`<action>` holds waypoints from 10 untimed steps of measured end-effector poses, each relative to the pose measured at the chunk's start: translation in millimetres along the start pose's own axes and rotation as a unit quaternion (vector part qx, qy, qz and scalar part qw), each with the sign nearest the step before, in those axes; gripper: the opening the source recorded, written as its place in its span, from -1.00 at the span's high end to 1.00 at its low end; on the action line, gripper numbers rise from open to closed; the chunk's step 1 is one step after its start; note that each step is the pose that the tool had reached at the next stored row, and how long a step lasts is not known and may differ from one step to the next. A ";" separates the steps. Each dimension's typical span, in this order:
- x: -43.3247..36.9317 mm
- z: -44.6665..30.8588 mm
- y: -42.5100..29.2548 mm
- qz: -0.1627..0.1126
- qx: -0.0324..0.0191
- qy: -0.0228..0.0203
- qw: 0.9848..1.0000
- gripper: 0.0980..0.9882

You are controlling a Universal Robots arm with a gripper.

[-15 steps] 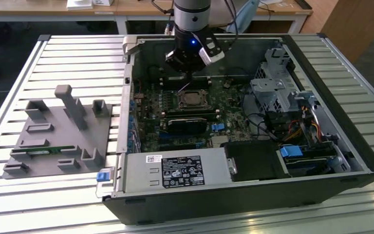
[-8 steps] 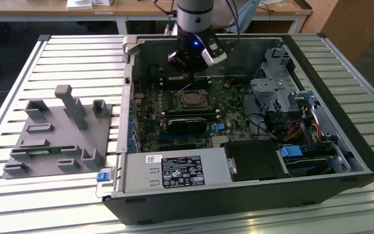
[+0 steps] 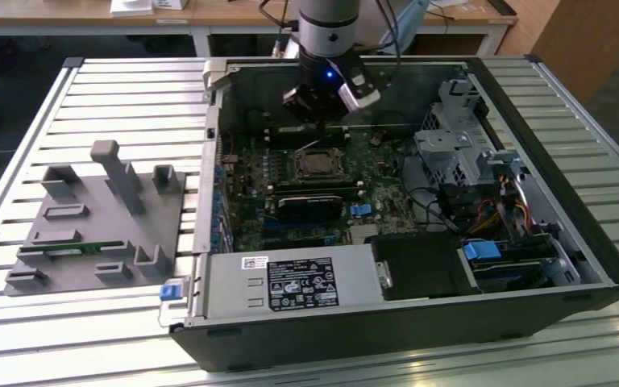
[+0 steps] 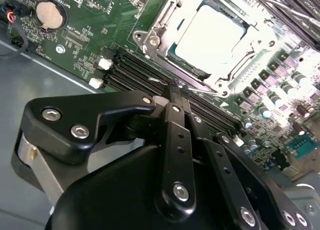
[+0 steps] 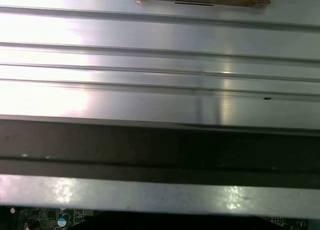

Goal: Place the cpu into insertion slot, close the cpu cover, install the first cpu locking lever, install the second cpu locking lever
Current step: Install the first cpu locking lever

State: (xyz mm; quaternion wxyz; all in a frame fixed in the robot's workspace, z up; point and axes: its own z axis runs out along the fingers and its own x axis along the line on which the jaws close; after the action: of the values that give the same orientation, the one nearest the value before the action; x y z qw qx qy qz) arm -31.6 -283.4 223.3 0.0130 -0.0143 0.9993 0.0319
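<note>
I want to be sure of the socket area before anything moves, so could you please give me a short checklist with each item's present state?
1. The cpu lies in the insertion slot: ok.
2. The cpu cover is down around the chip: ok, it appears closed in the second wrist view.
3. Both locking levers latched: cannot tell.
4. The gripper holds nothing: ok, its fingers meet with nothing between them.
5. The gripper is clear of the socket: ok, it is beside the memory slots.

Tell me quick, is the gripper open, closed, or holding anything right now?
Gripper: closed, holding nothing, beside the cpu seated under the cpu cover.
</note>
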 end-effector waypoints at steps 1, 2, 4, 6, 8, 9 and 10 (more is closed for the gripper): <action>-0.8 0.6 -0.1 0.000 0.000 0.000 1.000 0.98; -1.6 1.2 -0.1 0.000 0.000 0.000 1.000 0.98; -3.5 2.4 -0.2 0.000 0.000 0.000 1.000 0.98; -5.0 3.7 -0.4 0.000 0.000 0.000 1.000 0.98; -5.6 5.3 -0.5 0.000 0.000 0.000 1.000 0.98; -5.5 6.2 -0.5 0.000 0.000 0.000 1.000 0.98; -5.5 7.1 -0.6 0.000 0.000 0.000 1.000 0.98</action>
State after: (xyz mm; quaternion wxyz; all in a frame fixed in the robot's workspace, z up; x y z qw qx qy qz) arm -25.9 -283.4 216.4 0.0128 -0.0143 0.9993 0.0319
